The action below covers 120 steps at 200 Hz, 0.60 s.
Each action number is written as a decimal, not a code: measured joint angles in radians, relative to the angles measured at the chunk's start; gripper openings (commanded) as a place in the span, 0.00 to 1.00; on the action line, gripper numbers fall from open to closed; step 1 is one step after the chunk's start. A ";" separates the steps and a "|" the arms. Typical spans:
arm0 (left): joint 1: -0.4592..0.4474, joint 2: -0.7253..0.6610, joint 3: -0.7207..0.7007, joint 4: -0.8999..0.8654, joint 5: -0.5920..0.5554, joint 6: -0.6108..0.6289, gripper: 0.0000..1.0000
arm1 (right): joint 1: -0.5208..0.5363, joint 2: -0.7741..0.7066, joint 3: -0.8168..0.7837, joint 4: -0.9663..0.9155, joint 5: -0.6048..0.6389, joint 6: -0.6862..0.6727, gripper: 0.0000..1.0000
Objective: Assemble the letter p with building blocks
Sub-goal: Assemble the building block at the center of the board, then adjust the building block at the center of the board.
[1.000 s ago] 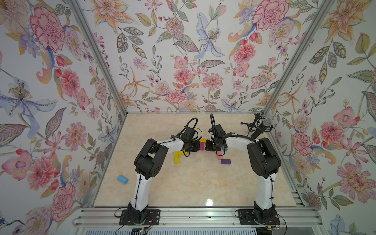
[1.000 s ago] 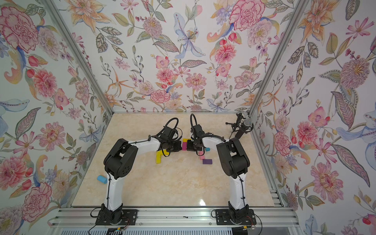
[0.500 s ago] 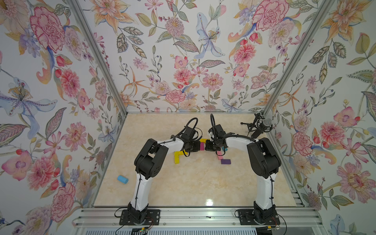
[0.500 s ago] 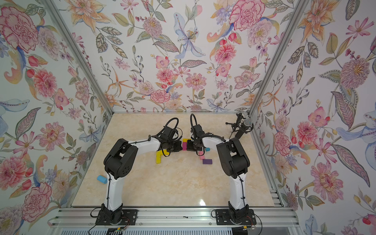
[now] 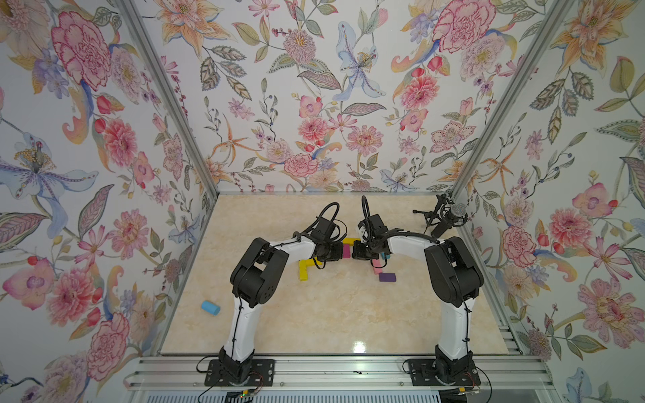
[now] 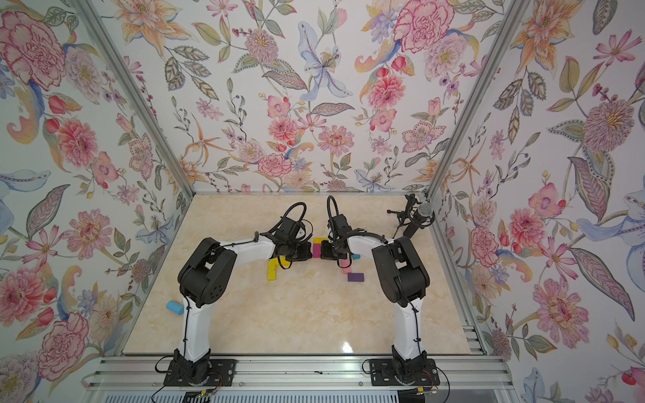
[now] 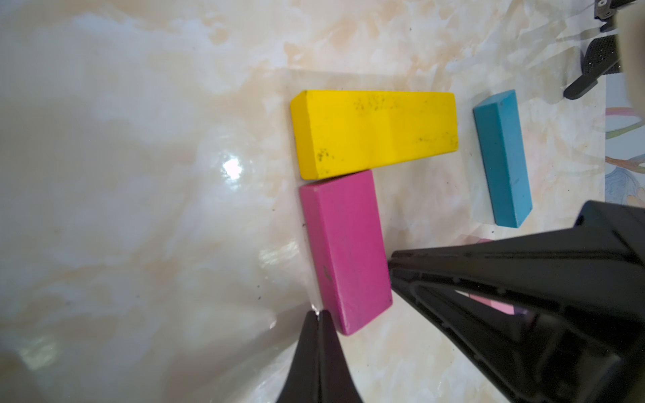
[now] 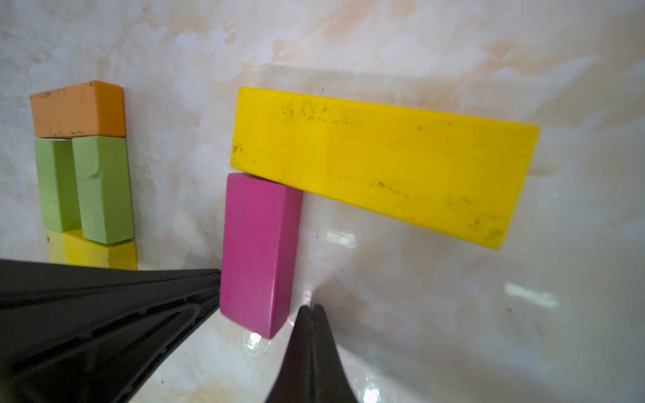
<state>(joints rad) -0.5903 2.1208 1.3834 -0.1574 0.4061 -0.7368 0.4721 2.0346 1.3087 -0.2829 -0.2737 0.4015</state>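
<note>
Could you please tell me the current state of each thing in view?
Magenta block: flat, one end against the long yellow block.
Long yellow block: flat, unheld.
Left pincer: shut, empty, beside the magenta block.
Right pincer: shut, empty, on its opposite side.
Teal block: lying apart.
Purple block: flat, unheld.
Lime green blocks: side by side, ends against the orange block.

The short block (image 7: 345, 254) is lying between my left gripper (image 7: 318, 314) and right gripper (image 8: 311, 308), touching the long block (image 7: 373, 132) behind it.
</note>
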 measured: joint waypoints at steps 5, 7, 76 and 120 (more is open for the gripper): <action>0.000 0.000 -0.002 0.001 0.000 0.001 0.00 | 0.001 0.000 0.000 0.000 0.000 0.000 0.00; 0.000 0.000 -0.002 0.001 0.000 0.000 0.00 | 0.001 0.000 0.000 0.000 0.000 0.000 0.00; -0.009 -0.183 -0.046 -0.050 -0.097 0.032 0.43 | -0.029 -0.162 -0.071 -0.088 0.072 -0.010 0.42; -0.039 -0.277 -0.032 -0.013 -0.068 0.034 0.73 | -0.084 -0.325 -0.067 -0.172 0.138 -0.056 0.70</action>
<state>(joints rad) -0.6296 1.8442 1.3514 -0.1703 0.3378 -0.7025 0.3882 1.7096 1.2419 -0.4545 -0.1352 0.3450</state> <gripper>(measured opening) 0.728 0.690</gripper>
